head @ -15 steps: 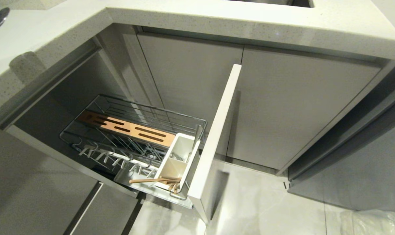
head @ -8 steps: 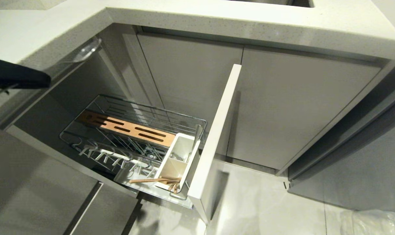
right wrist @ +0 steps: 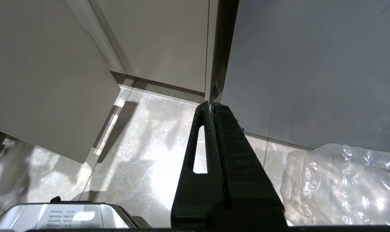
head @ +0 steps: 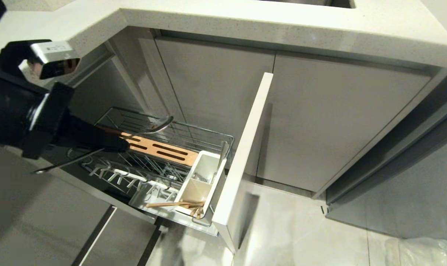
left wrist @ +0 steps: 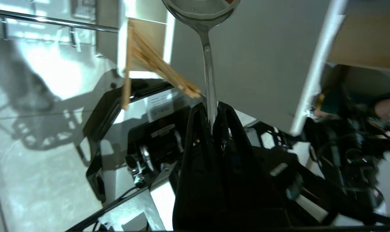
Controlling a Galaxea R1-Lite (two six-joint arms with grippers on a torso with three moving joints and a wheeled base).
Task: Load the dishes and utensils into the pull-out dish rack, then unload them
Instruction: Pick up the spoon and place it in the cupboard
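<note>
Loading step: left gripper (head: 121, 145), fingers clamped on spoon (head: 155, 126), above rack (head: 160, 140). Chopsticks (head: 173, 203) already in caddy (head: 203, 177). Next: likely lower spoon into caddy. Right gripper (right wrist: 211, 103) closed, parked.

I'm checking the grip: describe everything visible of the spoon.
The spoon is slim, shiny metal with a rounded bowl and a long thin handle. The shut left gripper pinches it partway along the handle, bowl end forward, handle end trailing behind. It hangs roughly level above the pull-out dish rack, touching nothing else.
</note>
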